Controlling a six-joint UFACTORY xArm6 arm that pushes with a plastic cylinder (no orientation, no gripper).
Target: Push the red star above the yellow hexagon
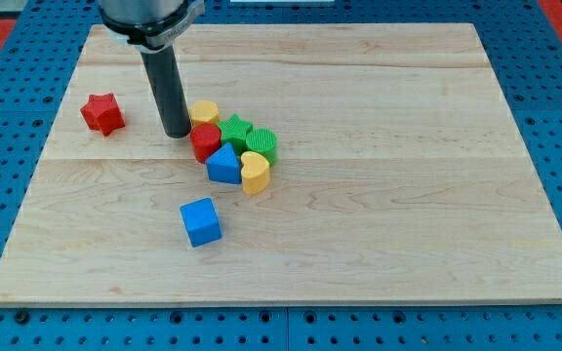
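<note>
The red star (102, 113) lies on the wooden board at the view's left, apart from the other blocks. The yellow hexagon (204, 112) sits near the board's middle, at the top of a tight cluster. My tip (177, 132) rests on the board just left of the yellow hexagon and the red cylinder (205, 142), between the red star and the cluster. The rod stands upright above it.
The cluster also holds a green star (235, 130), a green cylinder (261, 144), a blue triangular block (223, 166) and a yellow heart (254, 172). A blue cube (201, 221) lies alone below the cluster. The wooden board (408, 195) sits on a blue pegboard.
</note>
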